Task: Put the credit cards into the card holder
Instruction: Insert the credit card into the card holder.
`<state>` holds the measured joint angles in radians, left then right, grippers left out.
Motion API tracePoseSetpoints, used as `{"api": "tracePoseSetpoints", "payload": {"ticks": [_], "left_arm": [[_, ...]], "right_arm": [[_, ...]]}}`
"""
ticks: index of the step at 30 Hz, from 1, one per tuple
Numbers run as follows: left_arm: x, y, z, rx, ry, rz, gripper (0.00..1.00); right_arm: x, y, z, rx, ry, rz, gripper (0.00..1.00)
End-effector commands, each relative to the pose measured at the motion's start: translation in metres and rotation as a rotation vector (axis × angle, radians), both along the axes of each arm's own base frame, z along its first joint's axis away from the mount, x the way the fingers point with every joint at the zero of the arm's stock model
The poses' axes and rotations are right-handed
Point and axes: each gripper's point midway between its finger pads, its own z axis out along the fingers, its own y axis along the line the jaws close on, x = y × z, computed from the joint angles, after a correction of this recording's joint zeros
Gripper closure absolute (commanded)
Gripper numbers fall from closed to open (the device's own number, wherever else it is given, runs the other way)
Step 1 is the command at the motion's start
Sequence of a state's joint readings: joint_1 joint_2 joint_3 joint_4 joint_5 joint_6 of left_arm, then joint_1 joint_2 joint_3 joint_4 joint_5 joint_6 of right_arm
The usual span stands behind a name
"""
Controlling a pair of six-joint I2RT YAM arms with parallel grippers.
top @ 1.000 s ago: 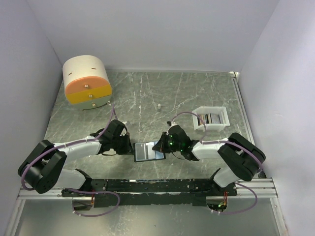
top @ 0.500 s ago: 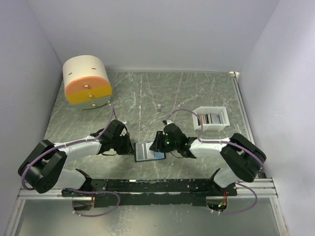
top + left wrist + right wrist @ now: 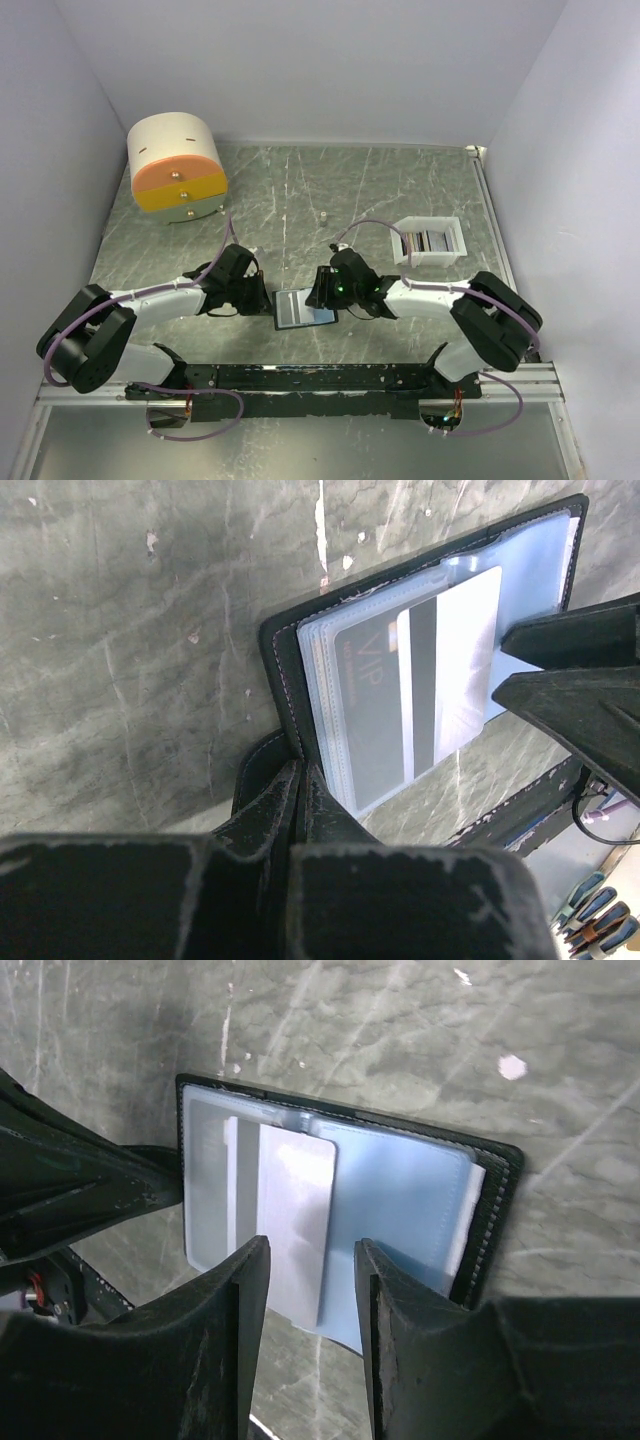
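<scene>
Right end effector (image 3: pixel 308 1260) has opened; one card (image 3: pixel 295 1210) sits half inside card holder (image 3: pixel 400 1200).

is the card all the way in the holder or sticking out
Partly in: one end of the card lies under a clear sleeve of the card holder, the other end sticks out.
</scene>
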<state>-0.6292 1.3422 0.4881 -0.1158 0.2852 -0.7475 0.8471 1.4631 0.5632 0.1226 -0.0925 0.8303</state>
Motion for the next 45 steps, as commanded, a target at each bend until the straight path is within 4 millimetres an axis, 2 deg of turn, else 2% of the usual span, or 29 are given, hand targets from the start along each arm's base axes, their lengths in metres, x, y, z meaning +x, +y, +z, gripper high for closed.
{"api": "tracePoseSetpoints", "payload": {"ticks": [1, 13, 24, 27, 29, 32, 36, 45], "left_arm": [[-0.008, -0.002, -0.001, -0.018, 0.030, -0.015, 0.93], [-0.005, -0.003, 0.004, -0.017, 0.018, -0.025, 0.93], [-0.002, -0.008, 0.007, -0.043, 0.016, -0.015, 0.93], [0.001, -0.007, 0.010, -0.033, 0.004, -0.006, 0.92], [0.003, -0.006, 0.014, -0.029, -0.009, 0.000, 0.89], [0.007, -0.004, 0.023, -0.024, -0.038, 0.007, 0.86], [0.013, -0.002, 0.036, -0.012, -0.081, 0.010, 0.80], [0.019, -0.003, 0.058, -0.026, -0.139, 0.007, 0.72]], "right_arm": [[-0.003, 0.016, -0.002, 0.025, 0.022, 0.040, 0.60], [-0.015, 0.050, 0.004, 0.112, 0.040, 0.095, 0.67], [-0.023, 0.058, 0.001, 0.134, 0.065, 0.095, 0.68], [-0.021, 0.055, 0.002, 0.094, 0.022, 0.140, 0.68], [-0.016, 0.044, -0.002, 0.020, -0.004, 0.119, 0.68], [-0.006, 0.025, 0.004, -0.063, -0.056, 0.068, 0.67], [-0.002, 0.014, 0.012, -0.082, -0.105, 0.046, 0.66], [0.002, -0.002, -0.005, -0.184, -0.096, 0.012, 0.65]]}}
